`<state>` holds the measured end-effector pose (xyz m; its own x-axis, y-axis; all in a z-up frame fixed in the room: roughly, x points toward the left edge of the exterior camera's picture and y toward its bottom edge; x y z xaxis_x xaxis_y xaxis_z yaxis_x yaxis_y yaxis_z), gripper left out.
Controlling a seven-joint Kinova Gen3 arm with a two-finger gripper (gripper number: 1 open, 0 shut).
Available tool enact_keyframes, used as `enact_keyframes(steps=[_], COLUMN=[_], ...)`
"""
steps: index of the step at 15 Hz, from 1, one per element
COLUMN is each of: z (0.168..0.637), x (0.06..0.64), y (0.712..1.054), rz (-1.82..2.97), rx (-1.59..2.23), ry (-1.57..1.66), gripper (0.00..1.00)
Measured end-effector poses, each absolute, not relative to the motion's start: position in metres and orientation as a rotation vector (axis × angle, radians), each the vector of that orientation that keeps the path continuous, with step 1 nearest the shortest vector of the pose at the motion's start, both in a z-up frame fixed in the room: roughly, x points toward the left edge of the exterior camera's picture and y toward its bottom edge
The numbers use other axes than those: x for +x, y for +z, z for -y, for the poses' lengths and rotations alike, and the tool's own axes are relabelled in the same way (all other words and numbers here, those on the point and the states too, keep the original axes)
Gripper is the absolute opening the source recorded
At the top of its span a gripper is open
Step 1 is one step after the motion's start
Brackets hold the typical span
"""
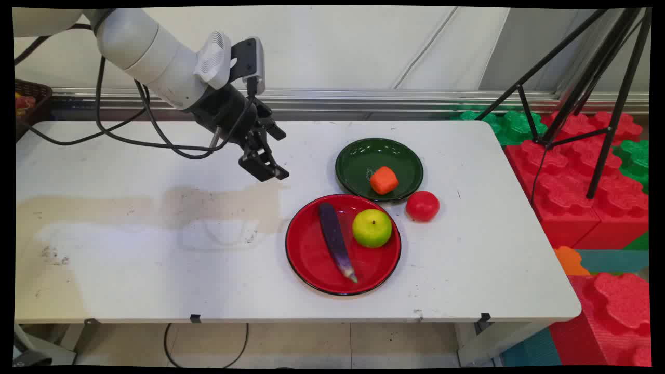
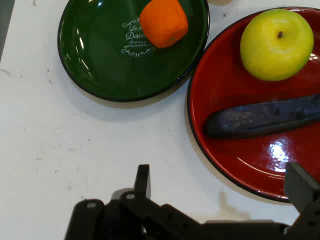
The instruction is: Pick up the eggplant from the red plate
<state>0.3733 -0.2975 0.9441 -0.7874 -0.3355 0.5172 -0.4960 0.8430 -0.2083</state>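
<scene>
A white table [image 1: 156, 270] carries a red plate [image 1: 311, 259] holding a purple eggplant [image 1: 335, 240] with a green apple [image 1: 372, 228] at its 3 o'clock. A green plate [image 1: 358, 161] lies at the red plate's 1 o'clock, an orange block [image 1: 384, 180] on its near half, and a tomato [image 1: 422, 205] rests on the table at the block's 4 o'clock. Red and green foam blocks [image 1: 566, 192] and a black tripod [image 1: 597, 98] stand at 3 o'clock of the table, and a dark basket [image 1: 31, 101] at its 10 o'clock corner.

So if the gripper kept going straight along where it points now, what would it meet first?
Probably the bare white table, next to the red plate's rim. The gripper is open, one finger over that rim; depth is unclear.
</scene>
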Motion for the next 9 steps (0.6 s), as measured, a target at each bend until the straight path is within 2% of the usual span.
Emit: enact_keyframes(steps=[9], z=[0.2988], x=[0.3690], y=[0.9436], rz=[2.557], rx=[0.617], ry=[0.503], gripper=[1.00])
